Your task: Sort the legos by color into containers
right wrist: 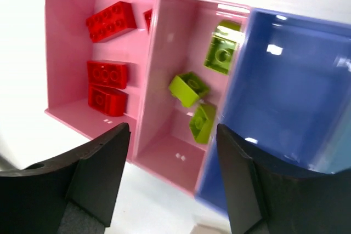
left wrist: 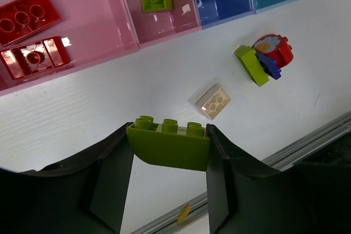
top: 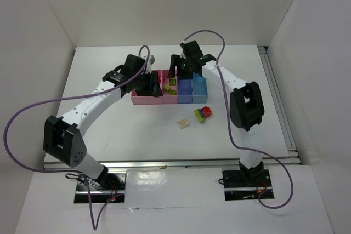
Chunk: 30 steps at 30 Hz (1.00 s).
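**Bringing the green brick to its bin**

I am holding a lime green brick (left wrist: 169,150) by its two ends in the left pincer (left wrist: 169,135), above the worktop (left wrist: 82,108) and just before the first pink bin (left wrist: 93,20). The other green bricks (right wrist: 189,89) are lying in the second pink bin (left wrist: 164,23). I am planning to pass over its near wall and let go low inside. The right pincer (right wrist: 173,157) is hanging wide and empty over that same bin, so room there is tight. I judge it should give way first. A cream brick (left wrist: 214,102) and a mixed clump (left wrist: 266,58) are lying loose, apart from the bins.

Four joined bins (top: 145,101), one cream brick (top: 184,124), one mixed-colour clump (top: 203,114)
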Available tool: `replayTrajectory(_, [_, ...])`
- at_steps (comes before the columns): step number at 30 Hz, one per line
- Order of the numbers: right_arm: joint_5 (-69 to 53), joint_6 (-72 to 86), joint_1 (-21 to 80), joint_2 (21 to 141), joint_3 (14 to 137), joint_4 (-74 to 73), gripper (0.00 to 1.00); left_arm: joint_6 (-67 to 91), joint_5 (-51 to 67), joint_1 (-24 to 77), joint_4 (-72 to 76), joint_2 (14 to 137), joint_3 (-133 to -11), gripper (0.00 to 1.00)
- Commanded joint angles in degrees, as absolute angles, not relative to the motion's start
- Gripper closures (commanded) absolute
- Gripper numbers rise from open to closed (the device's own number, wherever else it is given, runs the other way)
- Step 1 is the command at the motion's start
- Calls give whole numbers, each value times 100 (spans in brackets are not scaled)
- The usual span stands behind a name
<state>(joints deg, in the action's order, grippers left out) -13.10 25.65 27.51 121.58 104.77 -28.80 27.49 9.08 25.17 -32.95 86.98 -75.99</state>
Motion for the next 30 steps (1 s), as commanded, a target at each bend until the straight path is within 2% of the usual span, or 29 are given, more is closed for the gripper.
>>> replayTrajectory(1, [-617,2470,2646,11120,10232,-3076,30,2961,931,2505,-3278,8999,-8015,100])
replayTrajectory(9, [158,2584,2057,9230,8124,-3076,31,3085,713,2558,-3278,9911,-8788,100])
replayTrajectory(16, [510,2637,1723,8289,7567,-3550,31,3296,264,2610,-3532,10906,-9781,100])
replayTrajectory(19, [633,2689,1609,8139,7462,-3743,31,3296,70,2663,-3656,11389,-10290,82])
replayTrajectory(20, [633,2689,1556,8139,7462,-3814,31,3296,18,2663,-3656,11469,-10370,71])
replayTrajectory(21, [633,2689,1556,8086,7401,-3814,31,3296,18,2663,-3717,11539,-10441,46])
replayTrajectory(24, [633,2689,1494,8034,7278,-3885,31,3243,157,2663,-3718,11706,-10643,25])
replayTrajectory(26, [633,2689,1494,8033,7216,-3937,31,3173,211,2663,-3718,11707,-10713,18])
replayTrajectory(30, [555,2689,1494,8033,7006,-3938,31,3068,264,2663,-3718,11707,-10767,16])
